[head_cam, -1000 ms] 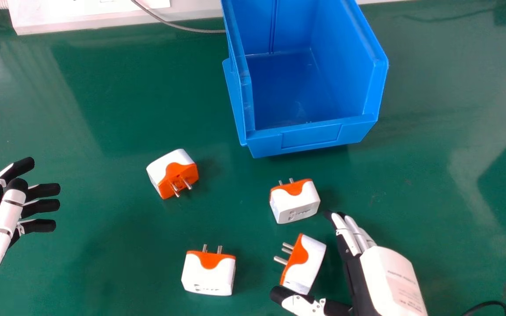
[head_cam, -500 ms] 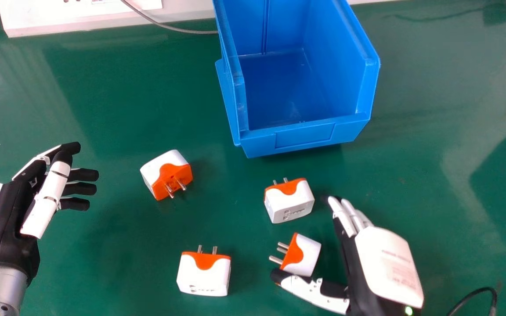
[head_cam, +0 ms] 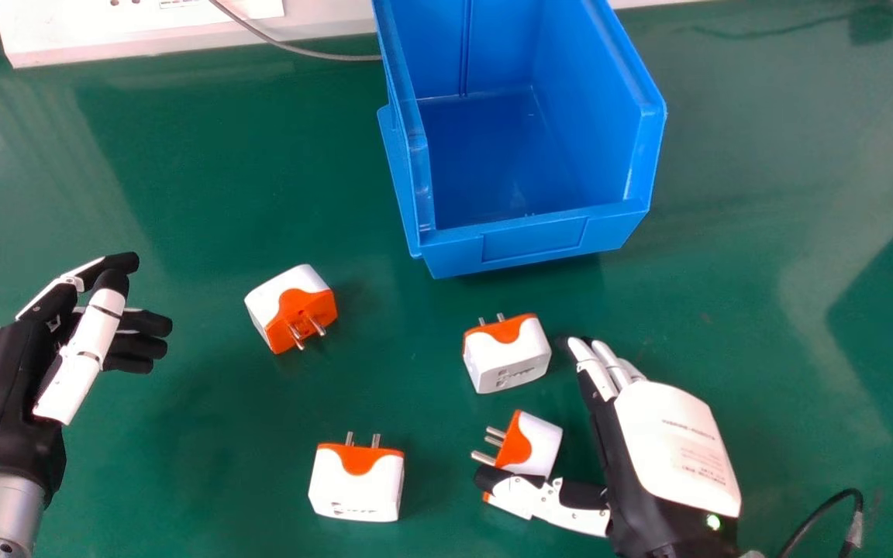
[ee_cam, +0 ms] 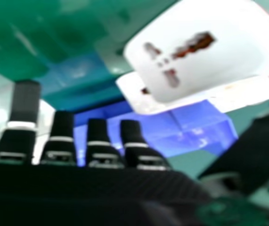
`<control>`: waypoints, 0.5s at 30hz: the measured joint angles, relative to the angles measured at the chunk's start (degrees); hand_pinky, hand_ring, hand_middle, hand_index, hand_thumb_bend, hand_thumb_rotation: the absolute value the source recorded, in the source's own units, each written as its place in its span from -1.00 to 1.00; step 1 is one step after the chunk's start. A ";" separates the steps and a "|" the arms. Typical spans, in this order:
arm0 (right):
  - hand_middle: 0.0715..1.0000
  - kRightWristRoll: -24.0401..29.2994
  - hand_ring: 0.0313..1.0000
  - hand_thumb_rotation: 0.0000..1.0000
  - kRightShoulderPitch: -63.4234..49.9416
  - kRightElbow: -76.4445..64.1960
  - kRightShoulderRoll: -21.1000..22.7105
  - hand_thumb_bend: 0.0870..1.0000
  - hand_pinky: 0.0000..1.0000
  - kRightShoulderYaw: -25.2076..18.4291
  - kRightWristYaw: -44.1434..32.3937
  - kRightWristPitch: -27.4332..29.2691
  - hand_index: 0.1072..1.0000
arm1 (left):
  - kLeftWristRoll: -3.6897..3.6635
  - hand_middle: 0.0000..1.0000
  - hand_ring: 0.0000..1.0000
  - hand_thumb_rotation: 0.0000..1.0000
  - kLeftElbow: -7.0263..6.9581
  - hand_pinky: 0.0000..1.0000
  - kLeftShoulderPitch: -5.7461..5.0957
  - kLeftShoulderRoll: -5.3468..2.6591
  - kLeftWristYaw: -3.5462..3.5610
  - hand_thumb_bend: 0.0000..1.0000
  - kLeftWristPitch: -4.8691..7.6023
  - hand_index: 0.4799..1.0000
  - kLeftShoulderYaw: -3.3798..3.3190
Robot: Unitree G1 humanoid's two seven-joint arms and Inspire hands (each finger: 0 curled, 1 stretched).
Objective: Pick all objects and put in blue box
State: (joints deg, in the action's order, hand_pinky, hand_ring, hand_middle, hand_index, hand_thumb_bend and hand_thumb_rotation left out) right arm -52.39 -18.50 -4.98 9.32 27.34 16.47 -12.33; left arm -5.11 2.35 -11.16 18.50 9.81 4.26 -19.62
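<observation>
Four adapters are on the desk, outside the blue box. The box sits at the far side with its low front wall toward the robot, which suits placing parts over that edge without a high lift. Right hand is released: fingers extended ahead, thumb out to the left and lying across the near part of the near-right adapter as the head view sees it. Cannot tell whether thumb and casing touch. That adapter's prongs point left, its white body toward the palm; the layout probably serves to bring the casing between thumb and fingers, closing on the smooth body and not the pins. The fingertips lie just beside the middle-right adapter, whose prongs face the box; closing or sweeping left could nudge it. Near-left adapter, prongs also toward the box, and far-left adapter, prongs toward the robot, are well apart from either hand. Left hand is held at the left edge, fingers relaxed, grasping nothing; presumably parked to leave the right side free. Judged step: pre-grasp, transfer at an early stage. Next: settle the thumb against the casing, close, lift over the front wall.
</observation>
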 measured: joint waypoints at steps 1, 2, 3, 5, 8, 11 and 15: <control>0.84 0.00 0.78 0.16 -0.20 -0.27 0.03 0.08 0.63 0.20 -0.02 -0.24 0.76 | 0.00 -0.14 -0.21 0.46 -0.08 -0.01 -0.04 0.00 -0.02 -0.17 0.00 0.11 0.00; 0.84 0.00 0.78 0.15 -0.37 -0.57 0.06 0.08 0.63 0.42 -0.02 -0.51 0.76 | 0.00 -0.17 -0.25 0.46 -0.11 -0.03 -0.06 0.00 -0.01 -0.17 0.01 0.11 0.00; 0.84 0.01 0.78 0.14 -0.57 -0.78 0.07 0.07 0.63 0.54 -0.02 -0.59 0.76 | 0.00 -0.20 -0.29 0.45 -0.13 -0.05 -0.06 0.00 -0.01 -0.17 0.02 0.12 0.00; 0.85 0.04 0.78 0.13 -1.07 -1.36 0.13 0.07 0.63 0.73 -0.03 -0.82 0.76 | 0.00 -0.24 -0.36 0.45 -0.13 -0.08 -0.07 0.01 -0.02 -0.17 0.07 0.13 -0.02; 0.84 0.04 0.78 0.11 -2.23 -2.30 0.14 0.07 0.62 1.16 -0.06 -1.03 0.75 | -0.01 -0.31 -0.46 0.45 -0.06 -0.13 -0.10 0.03 -0.02 -0.17 0.20 0.18 -0.25; 0.84 0.04 0.77 0.10 -3.08 -2.96 0.17 0.06 0.62 1.49 -0.06 -1.13 0.75 | -0.02 -0.35 -0.51 0.45 0.02 -0.16 -0.12 0.05 -0.02 -0.17 0.27 0.22 -0.41; 0.83 -0.04 0.76 0.09 -4.99 -4.04 0.16 0.06 0.62 2.11 -0.12 -1.14 0.74 | -0.01 -0.38 -0.57 0.45 0.01 -0.19 -0.40 0.05 -0.10 -0.17 0.27 0.28 -0.48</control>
State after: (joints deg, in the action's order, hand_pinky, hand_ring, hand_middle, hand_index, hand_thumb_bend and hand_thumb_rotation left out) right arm -52.43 -23.49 -9.02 9.48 29.45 16.35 -13.47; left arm -5.12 2.36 -11.56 18.56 9.71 4.53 -20.10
